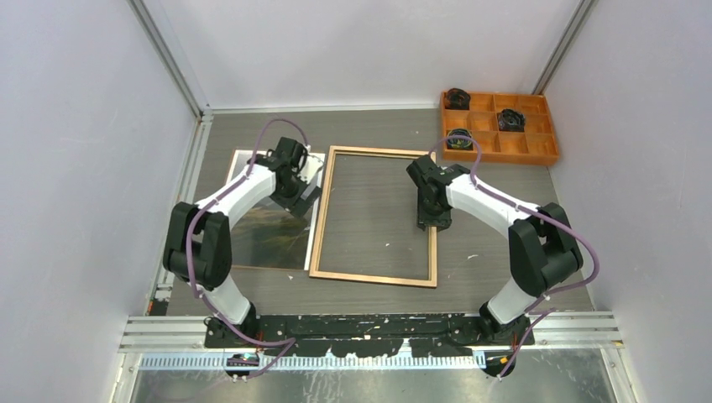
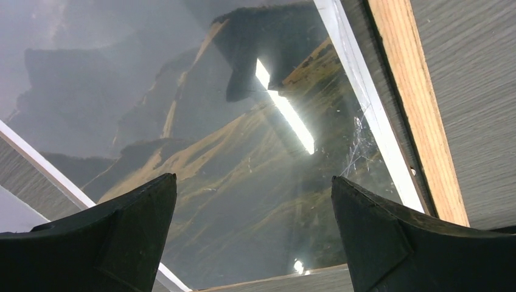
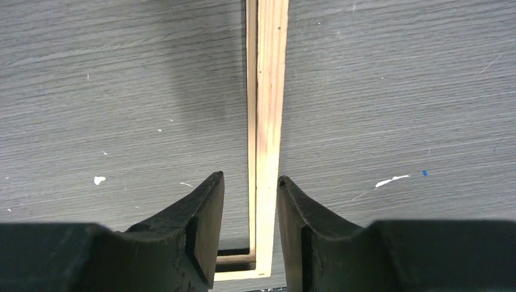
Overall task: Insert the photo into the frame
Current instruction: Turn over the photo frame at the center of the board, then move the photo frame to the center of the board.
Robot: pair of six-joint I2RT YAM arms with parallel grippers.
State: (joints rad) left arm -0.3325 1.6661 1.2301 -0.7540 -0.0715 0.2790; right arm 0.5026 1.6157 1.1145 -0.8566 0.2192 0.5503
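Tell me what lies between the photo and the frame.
Only a thin strip of bare grey table separates the photo at its white border from the frame at its wooden rail. The left wrist view shows it clearly.

glossy paper photo (image 2: 243, 182), pale bare-wood frame (image 3: 268, 121), matt grey wood-grain table (image 3: 122, 91)

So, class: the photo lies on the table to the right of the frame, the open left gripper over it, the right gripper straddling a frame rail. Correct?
No: the top external view shows the photo lying to the left of the frame, not the right. The open left gripper is over it, and the right gripper straddles a frame rail.
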